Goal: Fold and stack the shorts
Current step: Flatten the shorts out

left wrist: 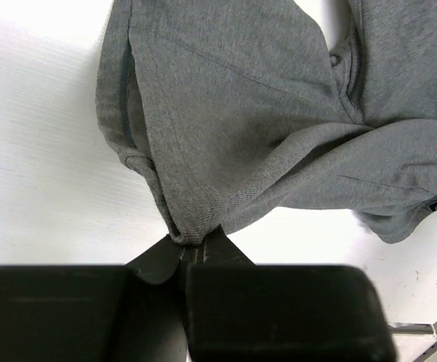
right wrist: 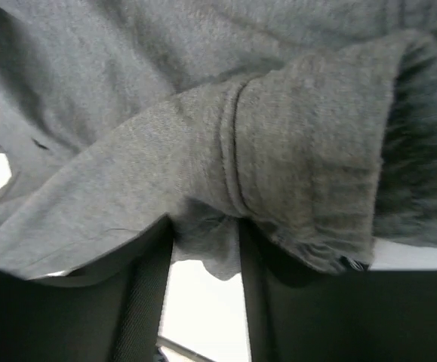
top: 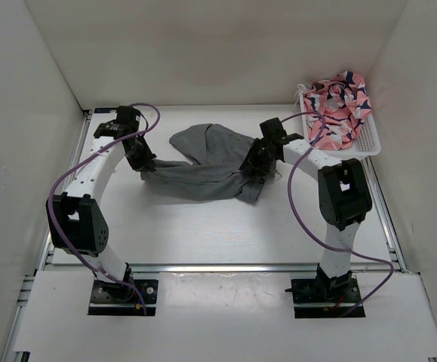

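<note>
Lying crumpled at the middle of the surface [top: 203, 234], the shorts [top: 210, 162] stretch between the two hands. The left hand [top: 144, 164] is at their 8 o'clock corner. In the left wrist view that hand [left wrist: 197, 250] is pinched tight on a hemmed corner of the grey fabric [left wrist: 241, 113], which fans out from the fingertips toward 12 and 3 o'clock, partly raised off the white surface. The right hand [top: 257, 164] is at the shorts' 4 o'clock edge. Its own camera shows the hand [right wrist: 203, 235] with fingers a little apart and a thick fold of fabric [right wrist: 203, 113] lying between them, not yet gripped, a ribbed band bulging at 3 o'clock of the fingers. At the surface's 2 o'clock corner stands a white basket [top: 370, 143] holding a pink patterned cloth [top: 343, 102], well apart from the shorts.
</note>
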You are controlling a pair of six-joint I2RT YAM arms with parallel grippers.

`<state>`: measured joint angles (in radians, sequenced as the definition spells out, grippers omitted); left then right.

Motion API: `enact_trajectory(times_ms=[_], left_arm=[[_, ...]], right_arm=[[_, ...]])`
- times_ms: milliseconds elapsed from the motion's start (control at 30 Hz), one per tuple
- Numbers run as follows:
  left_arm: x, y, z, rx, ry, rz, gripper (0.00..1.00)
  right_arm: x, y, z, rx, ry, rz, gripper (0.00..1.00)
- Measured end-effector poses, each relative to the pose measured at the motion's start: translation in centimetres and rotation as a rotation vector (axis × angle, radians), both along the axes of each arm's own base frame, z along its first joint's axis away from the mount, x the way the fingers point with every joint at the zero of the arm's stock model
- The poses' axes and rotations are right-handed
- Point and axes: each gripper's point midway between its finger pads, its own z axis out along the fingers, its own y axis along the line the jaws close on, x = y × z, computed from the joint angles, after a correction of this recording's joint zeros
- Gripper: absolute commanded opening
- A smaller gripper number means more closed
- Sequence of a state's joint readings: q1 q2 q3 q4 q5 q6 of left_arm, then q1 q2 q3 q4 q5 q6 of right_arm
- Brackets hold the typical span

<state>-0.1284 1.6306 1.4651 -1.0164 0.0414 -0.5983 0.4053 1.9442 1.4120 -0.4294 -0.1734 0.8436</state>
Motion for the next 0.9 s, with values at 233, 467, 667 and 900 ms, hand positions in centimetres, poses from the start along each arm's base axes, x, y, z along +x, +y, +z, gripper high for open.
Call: enact_trajectory(times_ms=[233,467,667,900], left_arm=[[0.1,0.0,0.1,-0.001,-0.004,0.0,0.1],[0.1,0.0,0.2,-0.001,-0.004,0.0,0.1],[3.8,-0.4,3.2,-0.02,-0.061,0.0,0.1],[11.6,0.0,14.1,-0.104,-0.349,0.01,0.1]], right_arm=[[0.4,-0.9,0.1,-0.06,-0.012,-0.007,0.27],[0.7,-1.7,-0.4,-0.111,-0.016,-0.021,0.0],[3.5,-2.7,4.0,-0.146,-0.106,-0.025,0.0],[10.5,-5.7,20.6,-0.071,-0.503,-0.075,0.0]])
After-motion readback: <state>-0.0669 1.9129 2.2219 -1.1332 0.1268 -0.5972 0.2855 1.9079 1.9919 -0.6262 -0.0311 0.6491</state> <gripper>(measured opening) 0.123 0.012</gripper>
